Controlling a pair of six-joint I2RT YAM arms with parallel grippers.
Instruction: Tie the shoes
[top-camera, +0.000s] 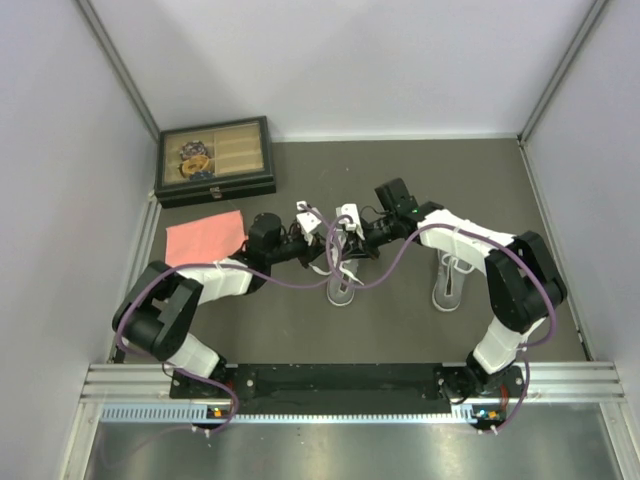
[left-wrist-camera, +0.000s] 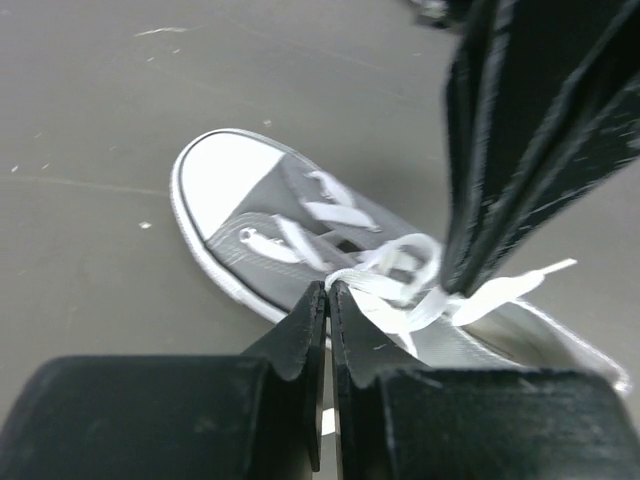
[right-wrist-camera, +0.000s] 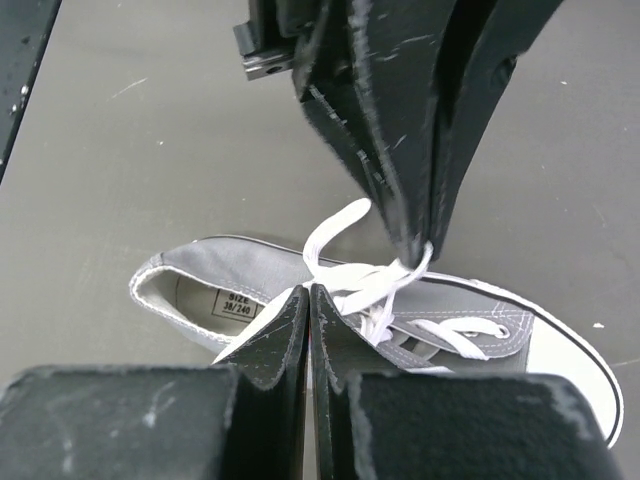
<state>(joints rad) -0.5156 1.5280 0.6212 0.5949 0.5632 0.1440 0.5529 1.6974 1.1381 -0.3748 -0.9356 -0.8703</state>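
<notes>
Top external view: 2 shoes stand on the worktop (top-camera: 420, 170). The centre shoe (top-camera: 341, 287) lies directly under both arms. The second shoe (top-camera: 447, 285) stands to the right of the centre shoe, well apart from it. A pink cloth (top-camera: 205, 238) lies to the left of the centre shoe, and a dark box (top-camera: 215, 160) sits beyond it on the left.

The left pincer (left-wrist-camera: 327, 295) has its jaws pressed together, with a strand of the laces (left-wrist-camera: 510, 287) caught at the tips above the tongue of the centre shoe. The right pincer (right-wrist-camera: 308, 298) is likewise closed and nips a strand just beside the left pincer.

Progress, as judged:
1. The centre shoe is threaded through its eyelets.
2. Its free lace ends lie crossed in a loose tangle over the tongue. No tightened knot and no finished bow is visible.
3. The step in hand appears to be forming or drawing the first knot.
4. Remaining work is to cinch that knot, form the bow, then treat the second shoe, whose lace state is too small to read.
</notes>
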